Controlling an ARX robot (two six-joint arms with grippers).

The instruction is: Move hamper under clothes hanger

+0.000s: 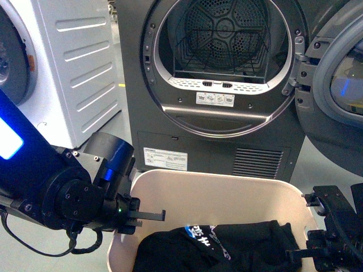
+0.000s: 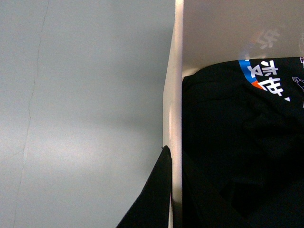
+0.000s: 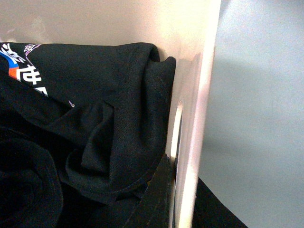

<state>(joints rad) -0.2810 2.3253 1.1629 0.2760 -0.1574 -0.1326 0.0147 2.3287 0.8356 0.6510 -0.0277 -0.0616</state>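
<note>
The beige hamper stands low in the front view, just before the dryer, with a black printed garment lying inside. My left gripper is shut on its left rim and my right gripper is shut on its right rim. In the left wrist view the rim runs between the jaws of my left gripper, with one dark finger outside the wall. In the right wrist view my right gripper pinches the wall by a slot handle, one finger inside against the garment. The clothes hanger is out of view.
A dark grey dryer with its round drum open stands right behind the hamper, its door swung out to the right. A white washing machine is at the left. Grey floor lies on either side of the hamper.
</note>
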